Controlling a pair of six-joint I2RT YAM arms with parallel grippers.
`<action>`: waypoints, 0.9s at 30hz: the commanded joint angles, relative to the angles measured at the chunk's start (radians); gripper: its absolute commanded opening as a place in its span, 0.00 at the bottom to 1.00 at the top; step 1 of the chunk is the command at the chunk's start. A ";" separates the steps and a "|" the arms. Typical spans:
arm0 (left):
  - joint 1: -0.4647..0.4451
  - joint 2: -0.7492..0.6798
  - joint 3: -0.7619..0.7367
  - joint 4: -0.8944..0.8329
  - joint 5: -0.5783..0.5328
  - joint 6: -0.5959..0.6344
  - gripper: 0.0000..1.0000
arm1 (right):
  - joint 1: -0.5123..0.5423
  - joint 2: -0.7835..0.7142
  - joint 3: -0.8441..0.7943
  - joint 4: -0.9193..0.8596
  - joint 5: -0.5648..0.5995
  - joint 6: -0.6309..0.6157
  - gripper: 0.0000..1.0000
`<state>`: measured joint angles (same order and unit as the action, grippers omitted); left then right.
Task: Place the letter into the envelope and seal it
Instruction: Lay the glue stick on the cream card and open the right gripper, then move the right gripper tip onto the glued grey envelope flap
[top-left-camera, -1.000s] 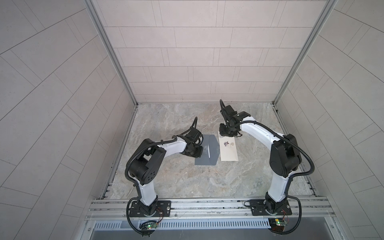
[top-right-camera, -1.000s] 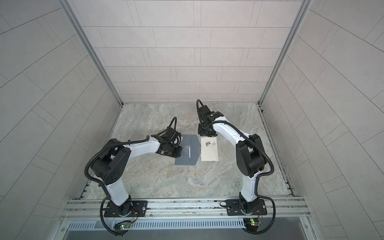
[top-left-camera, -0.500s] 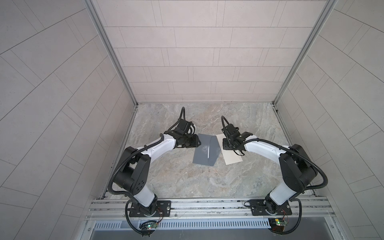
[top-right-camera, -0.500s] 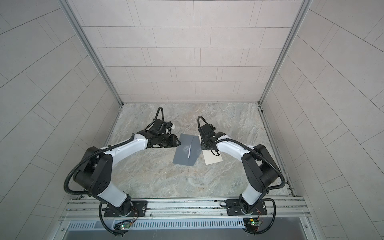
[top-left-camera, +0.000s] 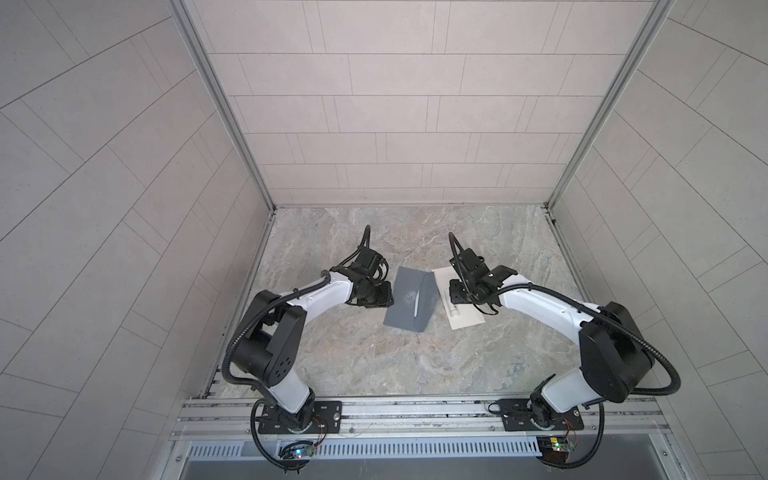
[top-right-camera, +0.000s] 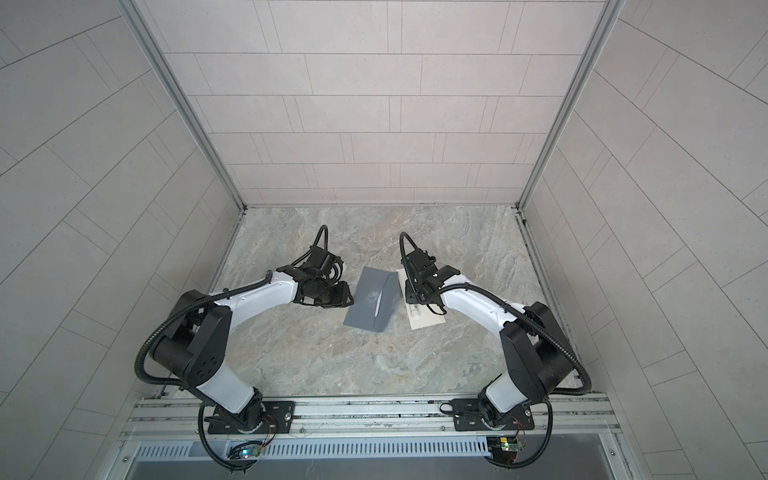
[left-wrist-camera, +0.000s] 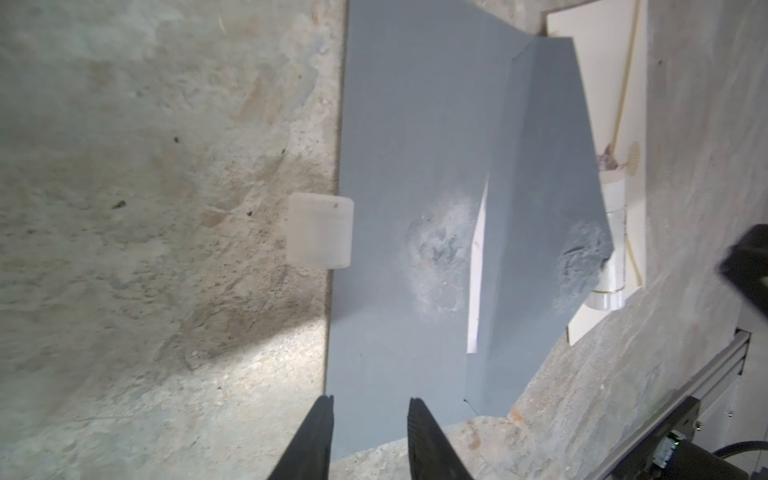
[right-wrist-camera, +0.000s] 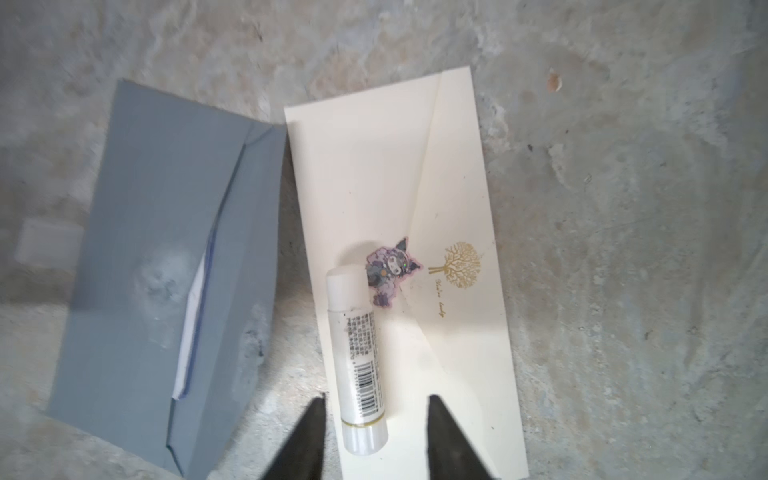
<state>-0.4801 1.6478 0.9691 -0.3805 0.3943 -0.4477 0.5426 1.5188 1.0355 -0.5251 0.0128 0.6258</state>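
Grey envelope (top-left-camera: 401, 307) mid frame looks thin, floppy, light; pinch raised flap (top-left-camera: 428, 301) edge; L end effector (left-wrist-camera: 370, 401) & R end effector (right-wrist-camera: 376, 401) spread, empty.

I see soft, even light in both top views, walls (top-left-camera: 124, 208) straight out to the edges. Wrist cams dimmer: grey envelope (right-wrist-camera: 158, 232) blurred in right wrist view, dark shadow band on table (left-wrist-camera: 124, 166) in left.
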 joint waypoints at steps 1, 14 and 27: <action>-0.002 0.032 -0.013 -0.022 -0.033 0.019 0.29 | -0.005 0.041 0.075 -0.058 -0.066 -0.007 0.13; -0.003 0.117 -0.013 -0.026 -0.130 0.018 0.06 | -0.013 0.279 0.219 -0.123 -0.198 -0.013 0.00; -0.027 0.170 0.014 -0.049 -0.132 0.049 0.00 | -0.021 0.286 0.193 -0.109 -0.225 -0.029 0.00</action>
<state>-0.4938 1.7683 0.9905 -0.3767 0.3004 -0.4210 0.5224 1.8065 1.2343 -0.6239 -0.1928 0.6086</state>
